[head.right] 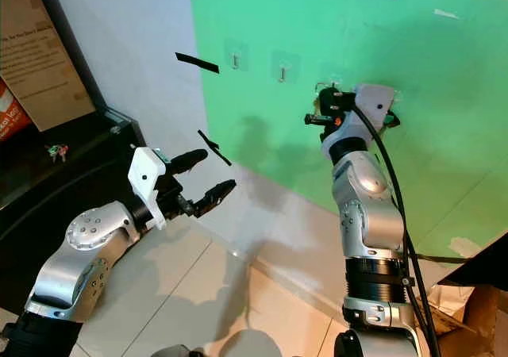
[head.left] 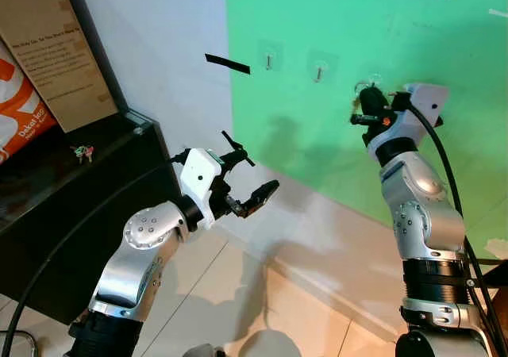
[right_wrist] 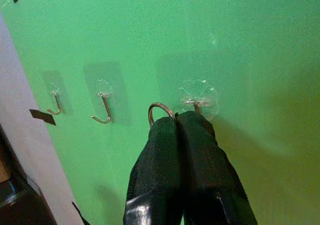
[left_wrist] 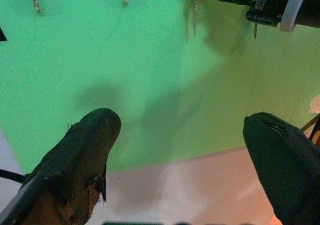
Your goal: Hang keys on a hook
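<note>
Keys [left_wrist: 194, 17], light and loose, hang by their stiff ring [right_wrist: 159, 110] from the closed right end effector [right_wrist: 180, 120] beside the hook [right_wrist: 196, 105]; left end effector [head.left: 248, 184] is open, empty.

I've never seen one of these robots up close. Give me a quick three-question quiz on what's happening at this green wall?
1. True or false: the right gripper is shut on a key ring right beside a hook.
2. How many hooks are on the green wall? A) two B) four C) five
3. Fill in: the left gripper hangs in the air with its fingers ____.

Key: 1 true; 2 B; 3 open.
</note>
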{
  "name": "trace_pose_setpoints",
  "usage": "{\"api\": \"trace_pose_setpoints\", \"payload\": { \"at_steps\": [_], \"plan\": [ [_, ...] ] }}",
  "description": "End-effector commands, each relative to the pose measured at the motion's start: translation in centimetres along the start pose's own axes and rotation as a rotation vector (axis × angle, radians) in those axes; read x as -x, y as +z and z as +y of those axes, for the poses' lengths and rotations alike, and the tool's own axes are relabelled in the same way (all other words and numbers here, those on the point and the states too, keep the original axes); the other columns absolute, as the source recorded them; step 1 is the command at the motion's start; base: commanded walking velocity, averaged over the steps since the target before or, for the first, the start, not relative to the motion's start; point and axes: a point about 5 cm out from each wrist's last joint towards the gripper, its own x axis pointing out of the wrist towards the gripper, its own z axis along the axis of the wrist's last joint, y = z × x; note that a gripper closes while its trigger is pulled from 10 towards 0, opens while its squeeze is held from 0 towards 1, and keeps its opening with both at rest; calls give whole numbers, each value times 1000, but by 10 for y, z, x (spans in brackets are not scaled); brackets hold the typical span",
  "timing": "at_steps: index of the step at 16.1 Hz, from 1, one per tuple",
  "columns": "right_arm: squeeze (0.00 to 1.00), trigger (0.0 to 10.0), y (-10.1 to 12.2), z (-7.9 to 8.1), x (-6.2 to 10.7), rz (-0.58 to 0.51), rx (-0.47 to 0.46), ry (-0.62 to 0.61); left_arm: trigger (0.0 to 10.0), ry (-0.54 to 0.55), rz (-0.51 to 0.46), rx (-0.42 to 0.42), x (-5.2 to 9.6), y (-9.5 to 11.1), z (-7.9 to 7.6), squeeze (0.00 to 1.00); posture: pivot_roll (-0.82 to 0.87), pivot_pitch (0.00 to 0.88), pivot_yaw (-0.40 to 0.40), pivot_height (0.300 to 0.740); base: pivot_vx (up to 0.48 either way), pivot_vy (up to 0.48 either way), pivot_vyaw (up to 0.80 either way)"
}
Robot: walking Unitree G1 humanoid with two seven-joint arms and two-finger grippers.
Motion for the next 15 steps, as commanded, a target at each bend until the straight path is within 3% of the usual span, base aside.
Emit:
{"api": "trace_pose_setpoints", "payload": {
  "at_steps": [1,8,15],
  "plan": [
    [0,10000,5,-4,2,-21,-19,-19,10000,-17,10,-6,-1,1,-1,0,-57,0,41,740,0,0,0],
    [0,10000,-8,-8,12,60,-73,-28,10000,-33,19,-2,0,1,-1,0,-62,0,52,740,0,0,0],
    [0,10000,-12,-3,5,97,-91,-21,10000,-43,27,-7,-1,1,-1,0,-58,0,56,740,0,0,0]
  ]
}}
